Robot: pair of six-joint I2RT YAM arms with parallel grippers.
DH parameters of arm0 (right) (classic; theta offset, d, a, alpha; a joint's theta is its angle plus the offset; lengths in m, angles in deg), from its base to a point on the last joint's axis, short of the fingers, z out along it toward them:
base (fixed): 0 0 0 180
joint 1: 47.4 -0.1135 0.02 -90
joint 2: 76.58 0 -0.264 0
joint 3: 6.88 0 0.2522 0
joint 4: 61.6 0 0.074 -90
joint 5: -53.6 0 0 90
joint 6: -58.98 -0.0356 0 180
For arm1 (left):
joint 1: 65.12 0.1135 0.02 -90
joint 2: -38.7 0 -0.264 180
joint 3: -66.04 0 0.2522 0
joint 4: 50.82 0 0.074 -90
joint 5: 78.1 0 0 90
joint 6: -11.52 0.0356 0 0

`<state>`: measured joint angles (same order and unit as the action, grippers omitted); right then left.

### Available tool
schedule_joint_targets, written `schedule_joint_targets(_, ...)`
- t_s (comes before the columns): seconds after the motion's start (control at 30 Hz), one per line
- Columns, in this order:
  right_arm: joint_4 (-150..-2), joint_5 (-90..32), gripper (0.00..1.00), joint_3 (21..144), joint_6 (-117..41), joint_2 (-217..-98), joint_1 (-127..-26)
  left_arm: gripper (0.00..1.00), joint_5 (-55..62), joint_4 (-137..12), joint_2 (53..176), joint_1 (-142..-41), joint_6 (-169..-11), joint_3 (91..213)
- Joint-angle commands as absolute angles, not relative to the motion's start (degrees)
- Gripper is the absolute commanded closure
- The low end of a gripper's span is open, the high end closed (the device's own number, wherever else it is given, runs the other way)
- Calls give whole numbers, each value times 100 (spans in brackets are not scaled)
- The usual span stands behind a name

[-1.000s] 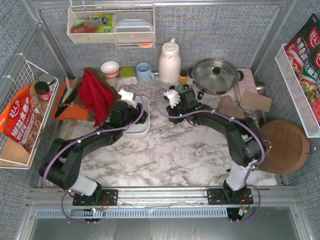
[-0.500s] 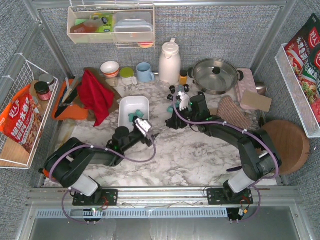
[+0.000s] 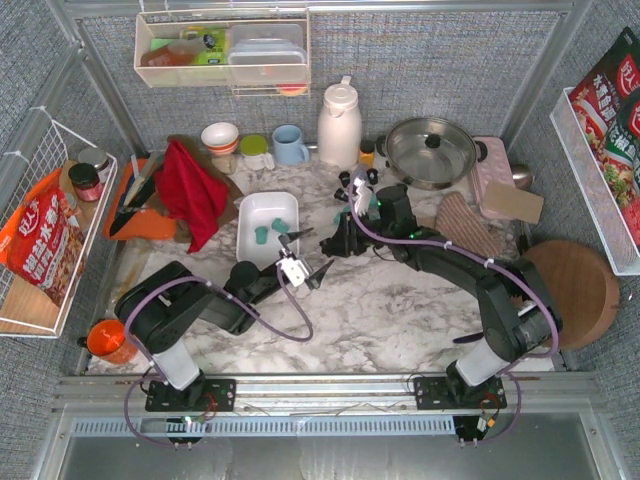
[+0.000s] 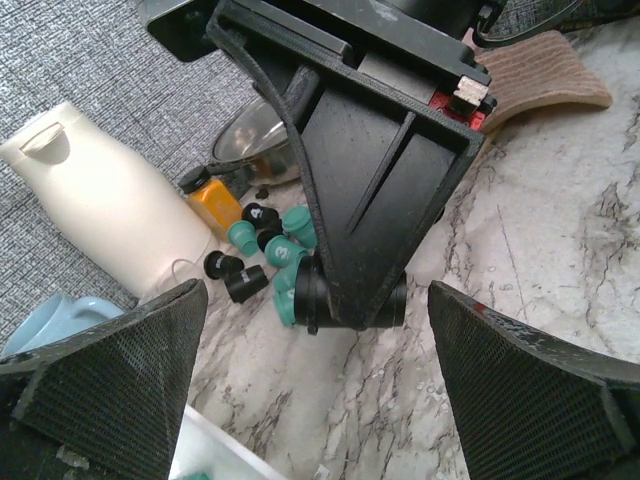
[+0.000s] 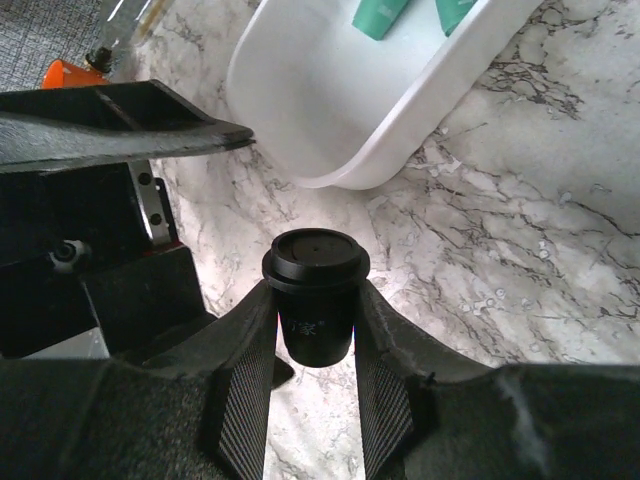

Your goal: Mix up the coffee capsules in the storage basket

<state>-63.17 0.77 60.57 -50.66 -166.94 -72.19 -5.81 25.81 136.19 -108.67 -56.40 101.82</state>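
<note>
The white storage basket (image 3: 268,212) sits left of centre and holds a few teal capsules (image 3: 270,235); they also show in the right wrist view (image 5: 380,15). My right gripper (image 3: 335,243) is shut on a black capsule (image 5: 315,290) and holds it above the marble just right of the basket's rim (image 5: 340,150). My left gripper (image 3: 307,253) is open and empty, its fingers (image 4: 100,380) spread wide, facing the right gripper close by. A loose pile of teal and black capsules (image 4: 262,250) lies on the table by the thermos; it also shows in the top view (image 3: 355,180).
A white thermos (image 3: 339,125), a blue mug (image 3: 290,145) and a lidded pot (image 3: 430,150) stand along the back. A red cloth (image 3: 190,190) lies left of the basket. A round wooden board (image 3: 570,290) is at the right. Wire baskets hang on both side walls.
My left gripper pulled back from over the basket toward the near right and now stands open. My right gripper moved from the capsule pile toward the basket with a black capsule.
</note>
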Motion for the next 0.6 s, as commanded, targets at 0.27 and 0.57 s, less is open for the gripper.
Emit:
schedule_joint_targets(0.27, -6155, 371, 81, 6127, -5106, -16597, -7359, 1, -453, 2739, 13863, -11010, -5364, 10463)
schedule_joint_targets(0.57, -6189, 368, 80, 6138, -5084, -16557, -7370, 36, -242, 1975, 13776, -11133, -4976, 10616)
